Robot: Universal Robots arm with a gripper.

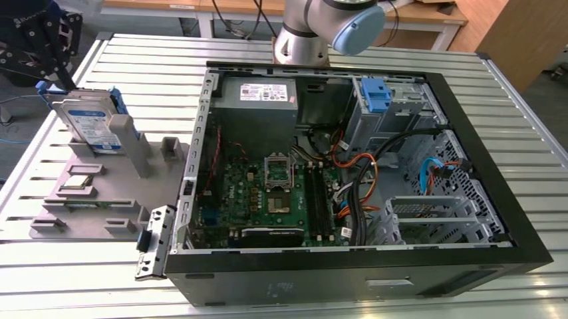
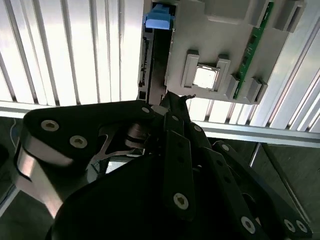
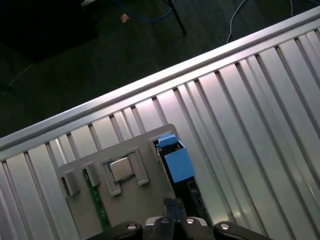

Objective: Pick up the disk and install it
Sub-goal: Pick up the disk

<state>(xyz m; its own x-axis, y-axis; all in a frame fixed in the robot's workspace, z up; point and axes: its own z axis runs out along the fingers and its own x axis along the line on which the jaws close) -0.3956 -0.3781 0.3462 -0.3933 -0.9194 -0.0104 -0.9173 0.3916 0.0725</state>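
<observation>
The disk (image 1: 89, 125), silver with a blue-and-white label and blue side rails, stands on edge in a grey holder (image 1: 98, 199) at the exterior view's left. My gripper (image 1: 62, 76) hangs just above the disk's upper far corner. In the second wrist view the disk (image 2: 152, 60) appears edge-on beyond the fingertips (image 2: 172, 102), which look pressed together with nothing between them. In the first wrist view the blue rail (image 3: 175, 159) lies just past the gripper (image 3: 172, 204).
An open computer case (image 1: 497, 256) lies on its side across the slatted metal table (image 1: 515, 113). A blue bracket (image 1: 377, 94) sits in its drive cage, beside the grey power supply (image 1: 257, 93). The holder also carries a chip (image 1: 78, 181) and a memory stick (image 1: 89, 204).
</observation>
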